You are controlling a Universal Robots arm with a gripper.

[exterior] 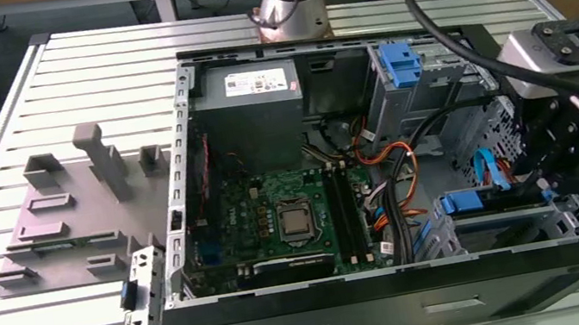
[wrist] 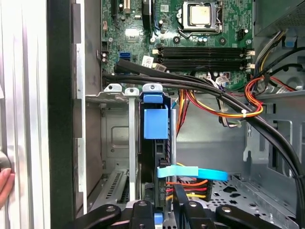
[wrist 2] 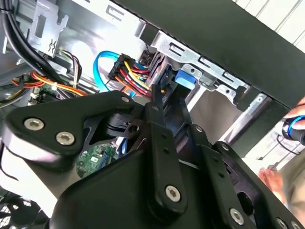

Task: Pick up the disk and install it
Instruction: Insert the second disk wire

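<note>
The disk (wrist: pixel 156 123) stands edge-on in the drive cage at the front corner of the open computer case (exterior: pixel 405 301). Its blue end tab (exterior: pixel 462 202) faces the motherboard. In both wrist views my gripper (wrist: pixel 161 210) reaches down over the disk's cable end, with one black finger (wrist 2: pixel 155 102) on each face of it, so it is shut on the disk. In the exterior view my gripper (exterior: pixel 554 177) hangs over the case's right side, above the cage. A light-blue data cable (wrist: pixel 190 172) and red-and-yellow power wires lie right beside the held end.
Thick black cables (wrist: pixel 214 93) and orange wires cross just above the cage. A grey power-supply box (exterior: pixel 246 86) and an empty blue bracket (exterior: pixel 400 65) sit at the case's far end. A grey fixture (exterior: pixel 77 214) stands on the slatted table. A person's hand (wrist: pixel 4 183) is beside the case.
</note>
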